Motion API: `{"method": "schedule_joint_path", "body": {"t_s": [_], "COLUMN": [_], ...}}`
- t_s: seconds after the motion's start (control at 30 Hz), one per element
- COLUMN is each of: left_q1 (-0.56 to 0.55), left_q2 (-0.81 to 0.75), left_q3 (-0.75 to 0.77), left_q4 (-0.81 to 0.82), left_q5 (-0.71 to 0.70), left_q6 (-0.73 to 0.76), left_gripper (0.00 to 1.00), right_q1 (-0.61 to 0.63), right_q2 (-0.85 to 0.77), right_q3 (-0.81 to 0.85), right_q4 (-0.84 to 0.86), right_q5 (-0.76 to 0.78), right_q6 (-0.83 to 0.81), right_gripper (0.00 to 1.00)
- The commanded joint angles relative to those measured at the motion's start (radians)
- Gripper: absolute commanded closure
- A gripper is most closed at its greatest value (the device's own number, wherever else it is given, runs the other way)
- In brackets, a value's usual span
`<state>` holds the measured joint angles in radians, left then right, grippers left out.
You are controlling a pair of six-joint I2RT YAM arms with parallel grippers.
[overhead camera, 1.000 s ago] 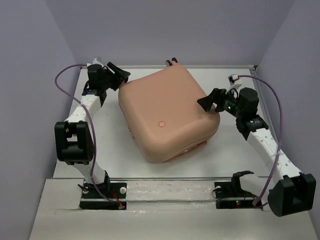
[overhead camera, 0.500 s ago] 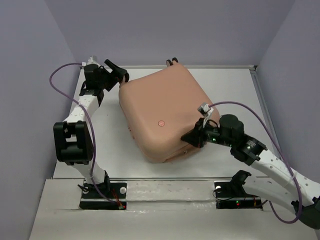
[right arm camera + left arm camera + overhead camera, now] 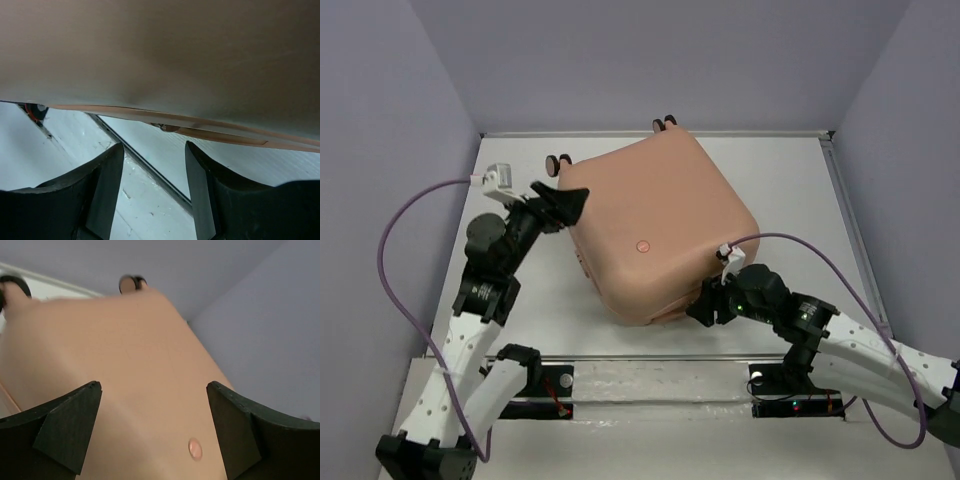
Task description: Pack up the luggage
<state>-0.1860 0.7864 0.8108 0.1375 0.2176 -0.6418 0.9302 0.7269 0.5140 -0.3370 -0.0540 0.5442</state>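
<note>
The luggage, a peach-pink hard-shell suitcase, lies closed and flat on the white table. It is turned at an angle, so 1 corner points toward the arm bases. 2 pink-and-black caster wheels show at its far-left edge, and more show at the far corner. A small round disc sits on the upper shell.

The left gripper hovers at the suitcase's left corner, just above the shell. Its black fingers are spread wide and hold nothing; its wrist view shows the shell beyond them.

The right gripper sits low at the near-right edge, close against the side of the case. Its fingers stand moderately apart, with only bare table between them. They lie just under the seam where the 2 shells meet. I cannot tell whether they touch the case.
</note>
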Motion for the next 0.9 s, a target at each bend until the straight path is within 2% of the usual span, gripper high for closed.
{"method": "schedule_joint_path", "body": {"t_s": [0.0, 0.07, 0.1, 0.17, 0.2, 0.27, 0.3, 0.4, 0.53, 0.6, 0.67, 0.8, 0.87], "left_q1": [-0.134, -0.159, -0.170, -0.173, -0.175, -0.179, -0.178, -0.179, -0.181, -0.181, -0.182, -0.213, -0.262], "left_q2": [-0.224, -0.315, -0.394, -0.479, -0.498, -0.518, -0.519, -0.518, -0.513, -0.489, -0.464, -0.409, -0.397], "left_q3": [-0.189, -0.231, -0.263, -0.286, -0.300, -0.305, -0.303, -0.332, -0.343, -0.354, -0.364, -0.384, -0.389], "left_q4": [-0.185, -0.237, -0.289, -0.343, -0.389, -0.409, -0.445, -0.467, -0.454, -0.423, -0.395, -0.354, -0.354], "left_q5": [-0.037, -0.032, -0.029, -0.021, -0.015, 0.005, -0.001, 0.002, -0.001, 0.012, 0.029, 0.017, -0.007], "left_q6": [0.051, 0.031, 0.018, -0.024, -0.054, -0.076, -0.082, -0.105, -0.118, -0.118, -0.114, -0.121, -0.134], "left_gripper": [0.02, 0.08, 0.18, 0.28, 0.41, 0.53, 0.62, 0.70, 0.73, 0.74, 0.75, 0.75, 0.75], "right_q1": [0.006, 0.006, 0.006, 0.006, 0.006, 0.006, 0.006, 0.006, 0.006, -0.030, -0.085, -0.137, -0.146], "right_q2": [0.022, 0.029, 0.046, 0.081, 0.112, 0.131, 0.138, 0.155, 0.184, 0.195, 0.206, 0.227, 0.220], "right_q3": [-0.064, -0.097, -0.130, -0.146, -0.167, -0.178, -0.186, -0.201, -0.184, -0.157, -0.137, -0.109, -0.109], "right_q4": [0.125, 0.211, 0.302, 0.382, 0.459, 0.512, 0.567, 0.624, 0.628, 0.632, 0.641, 0.655, 0.652], "right_q5": [0.111, 0.114, 0.117, 0.111, 0.117, 0.117, 0.114, 0.179, 0.282, 0.272, 0.223, 0.174, 0.152], "right_q6": [0.036, 0.025, 0.022, 0.002, -0.001, -0.012, -0.030, -0.056, -0.098, -0.115, -0.121, -0.124, -0.121], "right_gripper": [0.42, 0.43, 0.44, 0.46, 0.47, 0.48, 0.50, 0.60, 0.77, 0.87, 0.92, 0.93, 0.93]}}
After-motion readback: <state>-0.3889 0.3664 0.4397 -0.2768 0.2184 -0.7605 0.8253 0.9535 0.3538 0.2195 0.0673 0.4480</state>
